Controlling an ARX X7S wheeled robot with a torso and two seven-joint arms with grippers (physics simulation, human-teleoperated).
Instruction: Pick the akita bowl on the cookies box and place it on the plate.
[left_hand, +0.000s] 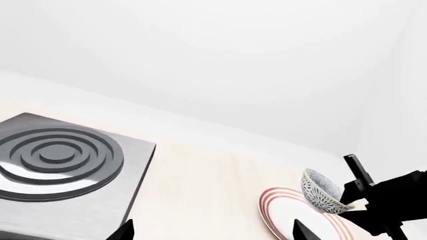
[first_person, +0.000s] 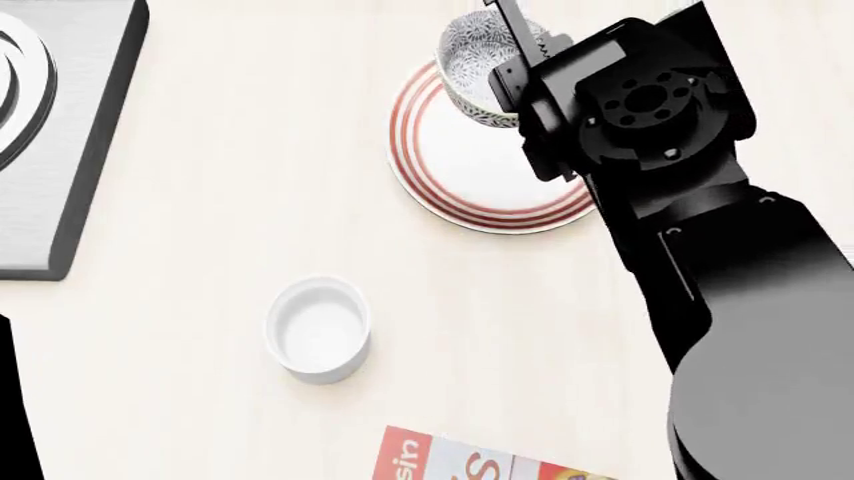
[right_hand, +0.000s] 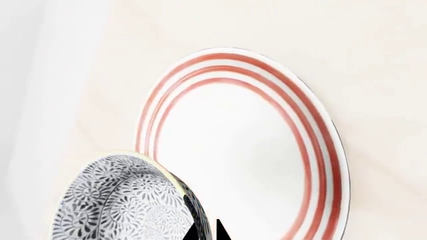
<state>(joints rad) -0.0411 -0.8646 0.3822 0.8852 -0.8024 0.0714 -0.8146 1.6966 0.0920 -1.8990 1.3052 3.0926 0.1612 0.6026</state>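
1. One bowl (first_person: 478, 62) is pinched at its rim by the right gripper (first_person: 523, 48), held tilted above the far edge of the plate (first_person: 461, 190).
2. Left gripper (left_hand: 212, 231): only the fingertips show, spread apart and holding nothing.
3. Bare table (first_person: 240, 180) lies between the plate and the stove (first_person: 54, 130) at left.
4. White cup (first_person: 318, 329) sits near, well apart from the plate; the cookies box (first_person: 461, 462) is at the near edge.

A pale, wood-toned surface (first_person: 240, 180) carries everything; the red-ringed plate (first_person: 454, 190) lies at one o'clock in the head view; a plain white cup (first_person: 318, 329) sits near centre. A steel burner unit (first_person: 54, 130) lies at ten o'clock; the cookies box (first_person: 454, 462) at six.
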